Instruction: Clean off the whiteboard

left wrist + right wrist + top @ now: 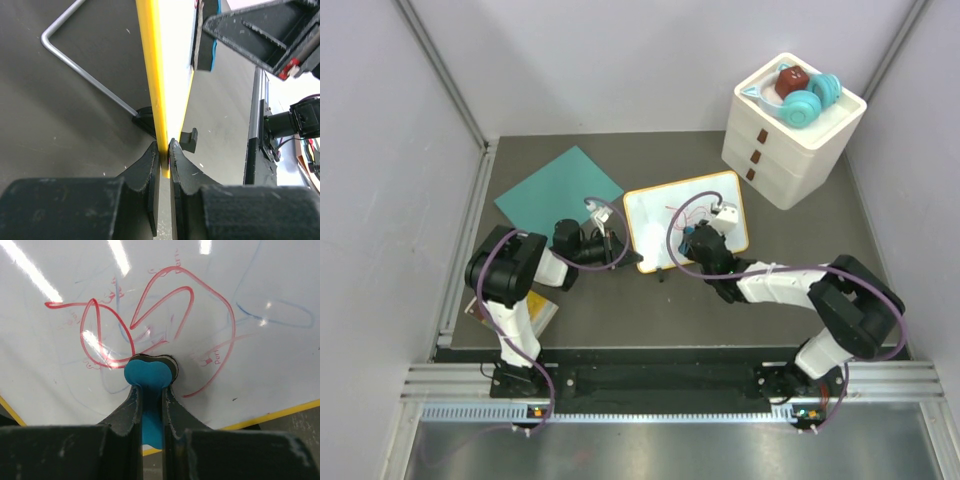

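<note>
Clamps whiteboard (pixel 655 225) edge with left gripper (pixel 165 150), presses eraser (pixel 149 372) pinched in right gripper (pixel 150 390) onto whiteboard; leaves red scribbles (pixel 185 295) (nearly all) to wipe.

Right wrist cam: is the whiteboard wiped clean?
No, red scribbles loop across the whiteboard just ahead of the blue eraser clamped in the right gripper.
</note>
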